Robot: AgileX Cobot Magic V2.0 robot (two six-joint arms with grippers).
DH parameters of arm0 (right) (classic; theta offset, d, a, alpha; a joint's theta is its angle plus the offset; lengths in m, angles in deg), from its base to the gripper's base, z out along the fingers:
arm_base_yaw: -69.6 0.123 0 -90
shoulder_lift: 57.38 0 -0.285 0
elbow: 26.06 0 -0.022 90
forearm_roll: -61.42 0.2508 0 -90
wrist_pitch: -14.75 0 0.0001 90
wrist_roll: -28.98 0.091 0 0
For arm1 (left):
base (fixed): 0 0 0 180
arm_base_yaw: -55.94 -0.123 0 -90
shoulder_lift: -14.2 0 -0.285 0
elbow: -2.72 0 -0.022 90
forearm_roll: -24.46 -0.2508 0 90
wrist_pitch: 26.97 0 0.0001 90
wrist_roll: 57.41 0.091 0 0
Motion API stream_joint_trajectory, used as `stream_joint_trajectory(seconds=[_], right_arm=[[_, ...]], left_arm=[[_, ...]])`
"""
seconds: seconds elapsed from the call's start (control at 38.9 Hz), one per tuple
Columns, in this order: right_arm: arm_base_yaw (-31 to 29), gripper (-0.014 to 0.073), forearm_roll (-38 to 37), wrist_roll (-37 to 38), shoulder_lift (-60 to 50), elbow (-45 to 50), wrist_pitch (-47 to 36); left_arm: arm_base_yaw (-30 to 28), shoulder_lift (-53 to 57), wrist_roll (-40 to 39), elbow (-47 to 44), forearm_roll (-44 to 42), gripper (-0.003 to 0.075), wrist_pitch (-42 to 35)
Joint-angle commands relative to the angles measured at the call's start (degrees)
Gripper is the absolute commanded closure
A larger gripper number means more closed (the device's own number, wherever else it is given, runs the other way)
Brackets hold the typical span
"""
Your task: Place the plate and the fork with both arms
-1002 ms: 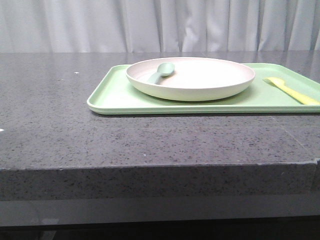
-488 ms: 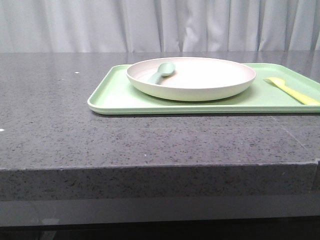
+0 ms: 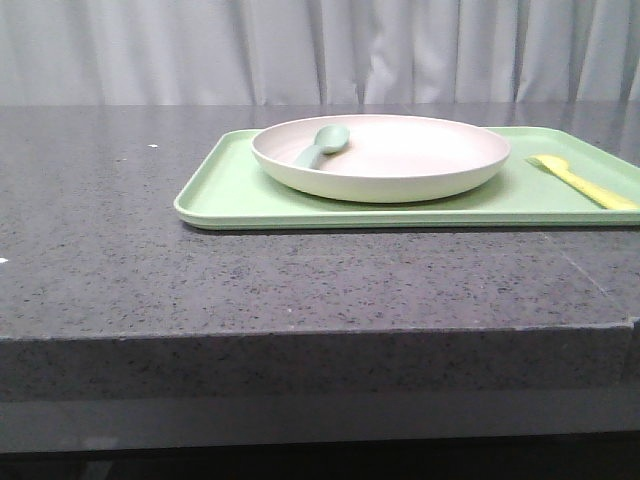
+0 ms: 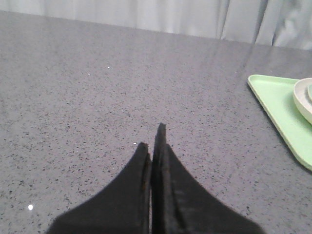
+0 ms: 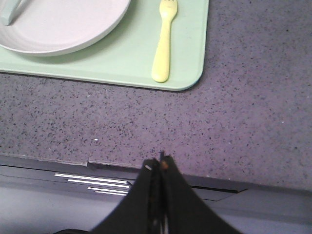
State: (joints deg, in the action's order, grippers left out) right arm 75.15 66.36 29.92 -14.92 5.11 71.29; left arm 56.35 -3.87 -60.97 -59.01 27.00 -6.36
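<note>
The cream-pink plate [image 3: 400, 165] rests on a light green tray [image 3: 230, 190] at the table's middle right, with a grey-green spoon [image 3: 322, 145] lying in it. The yellow fork [image 3: 585, 180] lies on the tray to the right of the plate; the right wrist view shows the fork [image 5: 163, 41] beside the plate [image 5: 63, 24]. My left gripper [image 4: 153, 139] is shut and empty over bare table, well left of the tray [image 4: 282, 109]. My right gripper [image 5: 158, 163] is shut and empty above the table's front edge, short of the tray [image 5: 146, 63]. Neither gripper shows in the front view.
The grey speckled stone table [image 3: 150, 270] stretches to the left of the tray. Its front edge [image 5: 122, 168] runs just under my right gripper. A white curtain [image 3: 320, 50] hangs behind the table.
</note>
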Motion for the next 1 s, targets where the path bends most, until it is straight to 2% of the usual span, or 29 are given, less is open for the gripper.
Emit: stream_joint_trajectory(seconds=[0.0, 0.13, 0.21, 0.31, 0.98], right_arm=[[0.0, 0.0697, -0.1, -0.4, 0.0, -1.4, -3.1], [0.0, 0.0697, -0.1, -0.4, 0.0, -1.4, -3.1], [0.0, 0.0697, -0.1, -0.4, 0.0, -1.4, -3.1], [0.0, 0.0697, -0.1, -0.4, 0.0, -1.4, -3.1], [0.0, 0.0697, -0.1, -0.4, 0.0, -1.4, -3.0]], left_arm=[[-0.3, 2.5, 0.6, -3.9, 0.2, 0.0738, -13.4], [-0.3, 5.2, 0.6, -10.5, -0.9, 0.0738, -21.7], [-0.4, 8.0, 0.6, -14.3, -1.0, 0.0738, -24.2], [-0.4, 12.2, 0.6, -16.0, -1.0, 0.0738, -22.0], [-0.5, 11.7, 0.6, -15.9, -2.5, 0.0738, -23.0]])
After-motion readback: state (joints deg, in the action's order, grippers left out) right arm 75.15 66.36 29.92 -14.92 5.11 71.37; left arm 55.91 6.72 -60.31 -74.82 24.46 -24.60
